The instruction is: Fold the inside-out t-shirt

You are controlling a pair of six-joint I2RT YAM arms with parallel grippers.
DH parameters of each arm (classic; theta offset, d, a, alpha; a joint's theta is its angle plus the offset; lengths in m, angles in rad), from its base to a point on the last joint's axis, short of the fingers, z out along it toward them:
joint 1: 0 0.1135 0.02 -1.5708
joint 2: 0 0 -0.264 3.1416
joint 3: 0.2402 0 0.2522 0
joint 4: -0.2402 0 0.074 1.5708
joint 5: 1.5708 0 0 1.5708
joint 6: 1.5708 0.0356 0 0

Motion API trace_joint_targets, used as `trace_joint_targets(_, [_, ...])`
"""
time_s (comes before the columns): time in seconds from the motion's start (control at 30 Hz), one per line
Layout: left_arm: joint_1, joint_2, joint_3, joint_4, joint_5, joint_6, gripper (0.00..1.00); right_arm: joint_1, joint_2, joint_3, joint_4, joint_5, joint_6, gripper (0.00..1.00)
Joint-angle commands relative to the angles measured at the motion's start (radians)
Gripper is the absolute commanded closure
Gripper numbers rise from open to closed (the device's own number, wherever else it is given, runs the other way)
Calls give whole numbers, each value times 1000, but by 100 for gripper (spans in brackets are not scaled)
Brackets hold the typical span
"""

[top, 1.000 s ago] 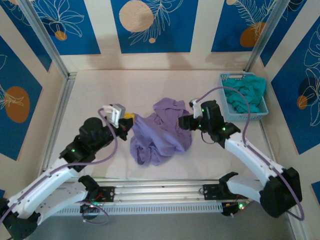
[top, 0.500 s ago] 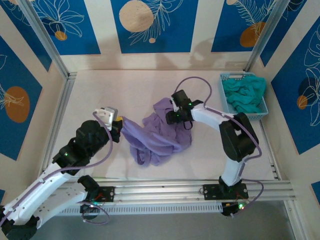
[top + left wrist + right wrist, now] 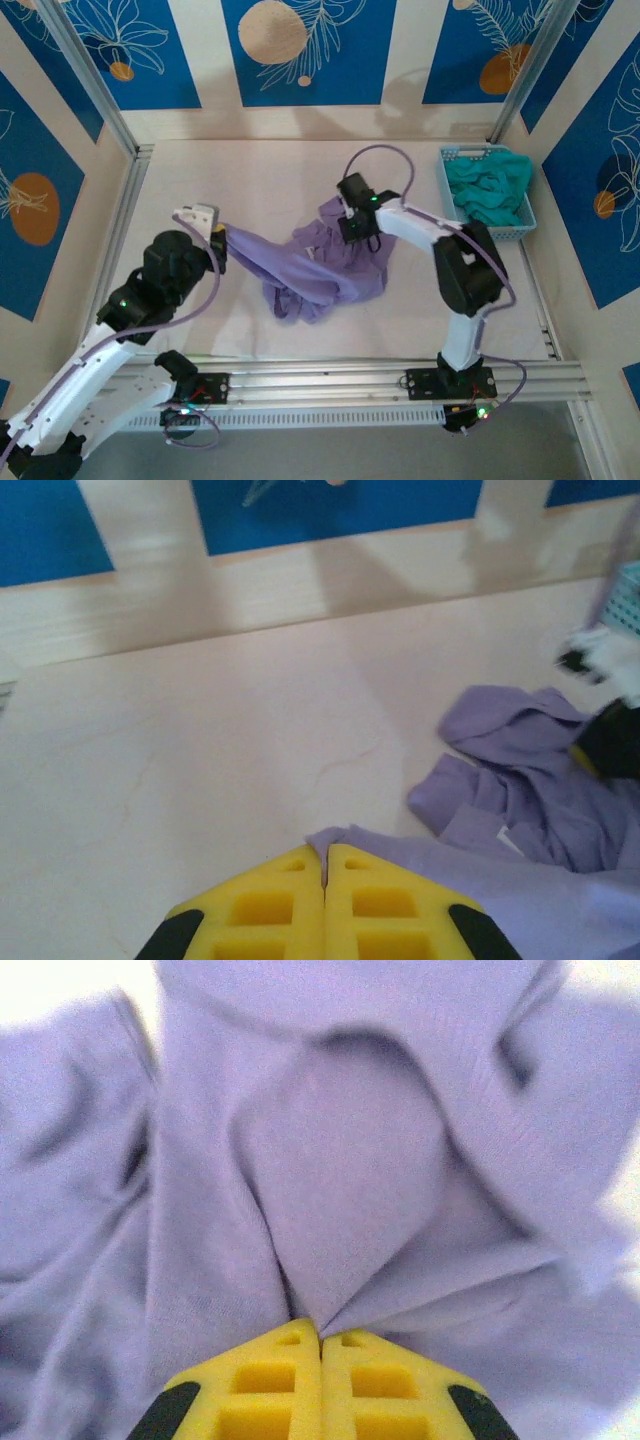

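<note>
The lavender-purple t-shirt (image 3: 320, 265) lies crumpled in the middle of the table, with one edge drawn out taut to the left. My left gripper (image 3: 217, 240) is shut on that stretched edge; in the left wrist view its yellow fingers (image 3: 280, 900) pinch a tip of the t-shirt (image 3: 520, 830). My right gripper (image 3: 350, 228) is shut on a fold at the shirt's upper part. In the right wrist view the t-shirt (image 3: 330, 1160) gathers into creases that run into the closed yellow fingers (image 3: 270, 1385). No lettering shows.
A light blue basket (image 3: 450, 160) with a teal-green garment (image 3: 490, 185) stands at the back right of the table (image 3: 250, 180). Metal frame posts and patterned blue walls enclose the table on three sides. The rail with the arm bases runs along the near edge.
My left gripper has pulled the shirt's edge farther left, stretching the cloth. My right gripper came down to the shirt's upper part and closed on a fold.
</note>
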Motion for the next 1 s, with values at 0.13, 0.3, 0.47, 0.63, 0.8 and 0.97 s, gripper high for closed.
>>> trace_joint_targets(0.13, [223,158,393,-81,154,33,100,-193,-370,4,115,-280,75,100])
trace_joint_targets(0.3, [318,249,639,-145,211,33,100,-253,-513,-36,114,-377,121,100])
trace_joint_targets(0.47, [345,216,574,-147,151,54,100,-240,-617,-220,132,-388,185,100])
trace_joint_targets(0.63, [351,155,370,-175,155,42,100,-118,-645,-489,180,-402,299,89])
trace_joint_targets(0.8, [352,82,185,-226,220,1,100,-53,-693,-621,106,-274,304,63])
trace_joint_targets(0.97, [352,47,80,-211,260,-37,100,-1,-626,-567,77,-145,268,55])
